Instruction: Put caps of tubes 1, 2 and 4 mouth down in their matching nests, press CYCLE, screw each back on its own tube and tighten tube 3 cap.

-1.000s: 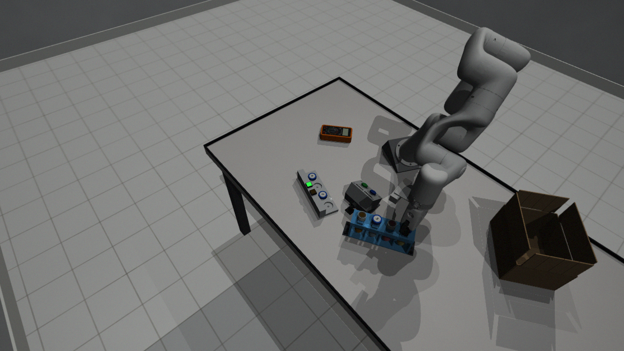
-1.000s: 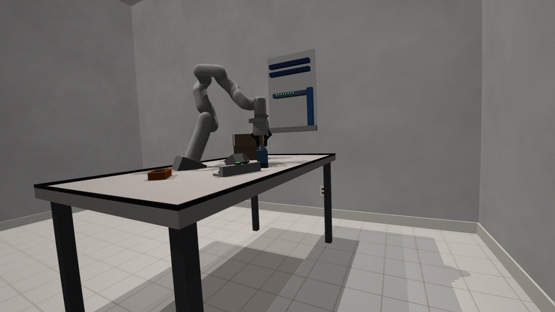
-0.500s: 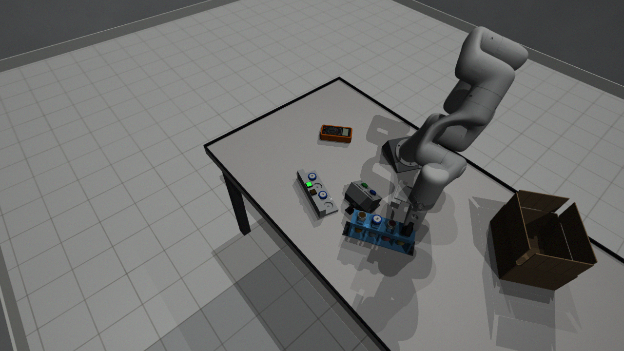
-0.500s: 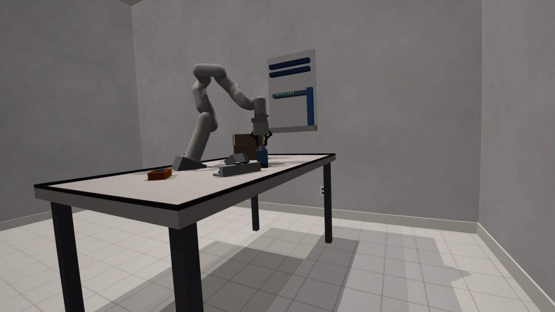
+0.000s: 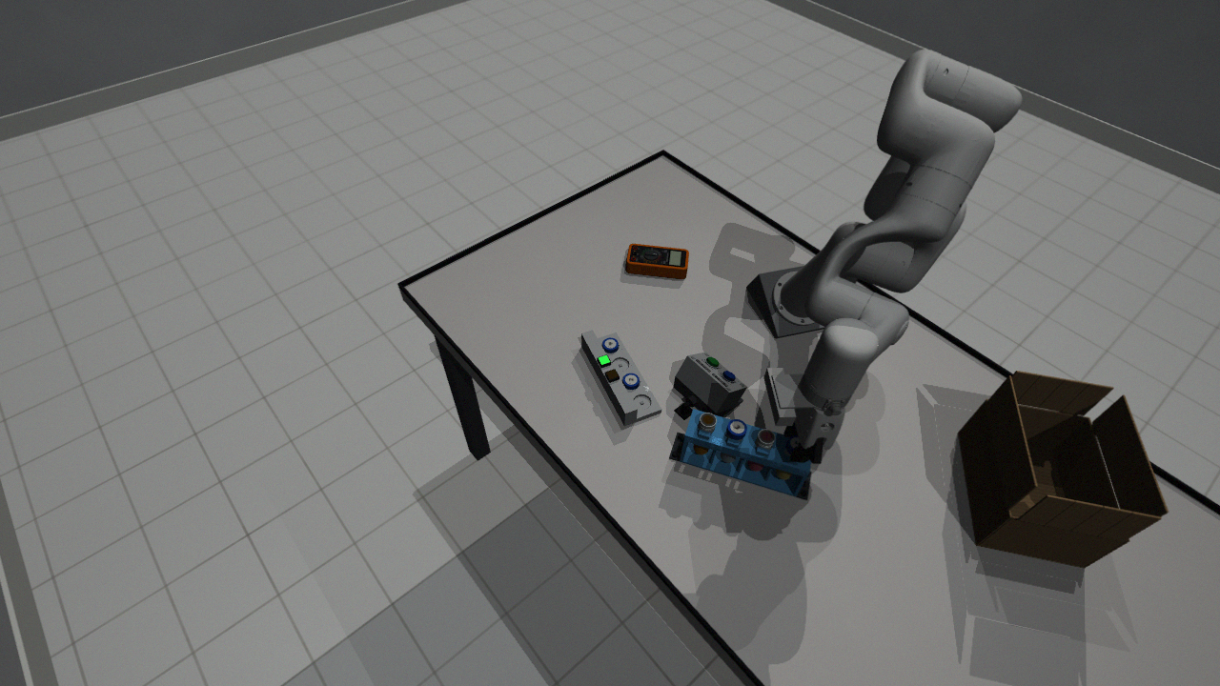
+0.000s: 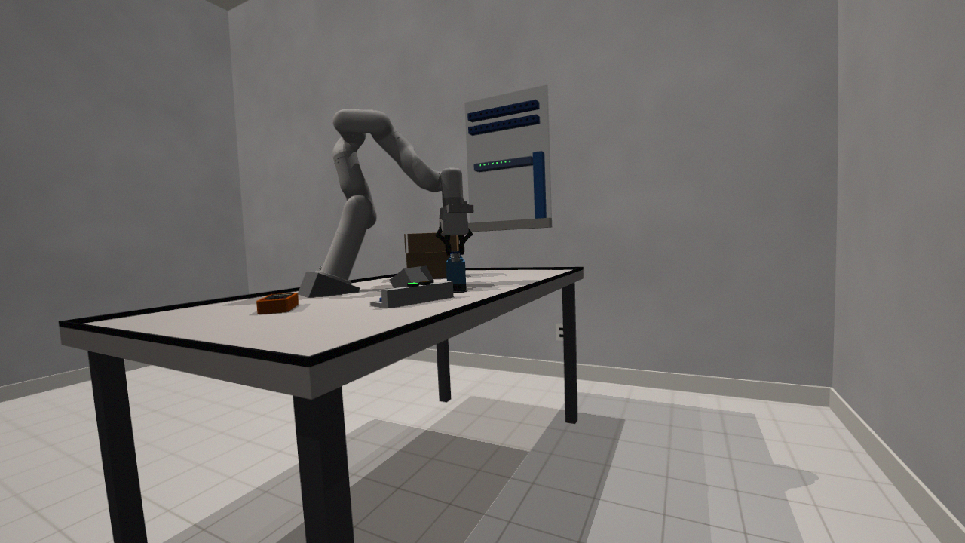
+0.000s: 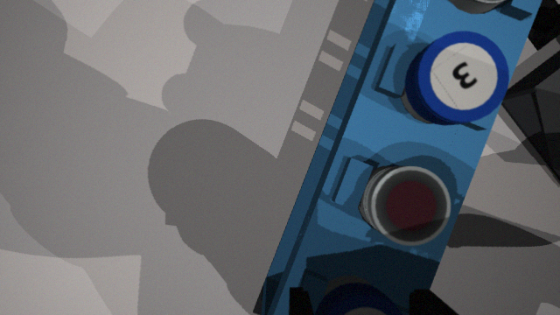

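The blue decapping station [image 5: 740,448] stands near the table's front edge. Tube 3 carries its blue cap marked 3 [image 7: 457,79]. Tube 2 [image 7: 409,205] is open, with red liquid inside. Tube 4 [image 5: 704,422] is also open. My gripper [image 5: 803,448] points straight down over tube 1. In the wrist view its fingers stand on either side of the blue cap of tube 1 [image 7: 355,299], open with small gaps. The cap tray [image 5: 620,376] holds blue caps in two nests [image 5: 610,343] [image 5: 631,381]. Its green lamp [image 5: 603,359] is lit.
The key housing [image 5: 709,381], with a green key [image 5: 713,361] and a blue key [image 5: 728,374], sits just behind the station. An orange multimeter [image 5: 656,260] lies farther back. An open cardboard box [image 5: 1062,469] stands to the right. The arm's base [image 5: 781,302] is behind.
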### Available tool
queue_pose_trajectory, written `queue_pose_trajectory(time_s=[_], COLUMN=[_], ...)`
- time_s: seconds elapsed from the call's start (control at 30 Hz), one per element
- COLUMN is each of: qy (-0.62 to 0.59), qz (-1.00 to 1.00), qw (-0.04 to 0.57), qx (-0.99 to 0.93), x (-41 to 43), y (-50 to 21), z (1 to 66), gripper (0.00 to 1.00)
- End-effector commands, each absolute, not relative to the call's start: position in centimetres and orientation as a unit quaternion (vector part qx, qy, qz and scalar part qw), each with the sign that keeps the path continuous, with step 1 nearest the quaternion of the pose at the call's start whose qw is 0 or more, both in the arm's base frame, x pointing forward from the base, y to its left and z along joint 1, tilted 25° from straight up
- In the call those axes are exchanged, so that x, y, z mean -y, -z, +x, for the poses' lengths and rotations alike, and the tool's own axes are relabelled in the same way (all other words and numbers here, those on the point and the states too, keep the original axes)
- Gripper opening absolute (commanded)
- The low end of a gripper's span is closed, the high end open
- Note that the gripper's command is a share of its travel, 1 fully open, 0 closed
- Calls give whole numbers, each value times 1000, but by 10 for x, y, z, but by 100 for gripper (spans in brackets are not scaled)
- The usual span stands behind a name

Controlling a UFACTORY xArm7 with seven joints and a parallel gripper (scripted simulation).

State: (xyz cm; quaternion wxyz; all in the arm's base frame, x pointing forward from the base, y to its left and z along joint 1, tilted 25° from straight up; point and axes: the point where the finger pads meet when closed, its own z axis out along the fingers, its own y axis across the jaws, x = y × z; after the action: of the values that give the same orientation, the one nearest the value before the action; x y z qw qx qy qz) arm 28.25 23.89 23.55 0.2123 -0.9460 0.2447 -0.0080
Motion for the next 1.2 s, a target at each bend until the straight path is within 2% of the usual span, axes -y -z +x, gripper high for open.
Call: queue_pose_trajectory(time_s=[0.0, 0.07, 0.1, 0.57, 1.17], qy=[10, 10, 10, 10, -48], qz=[-949, -949, -949, -949, -856], qw=[217, 217, 217, 217, 212], qx=[-227, -227, -227, -227, -469], x=[-239, -239, -239, -239, -239], y=[-237, -237, -237, -237, -237], z=[284, 284, 284, 284, 284], gripper=[46, 46, 0, 0, 0])
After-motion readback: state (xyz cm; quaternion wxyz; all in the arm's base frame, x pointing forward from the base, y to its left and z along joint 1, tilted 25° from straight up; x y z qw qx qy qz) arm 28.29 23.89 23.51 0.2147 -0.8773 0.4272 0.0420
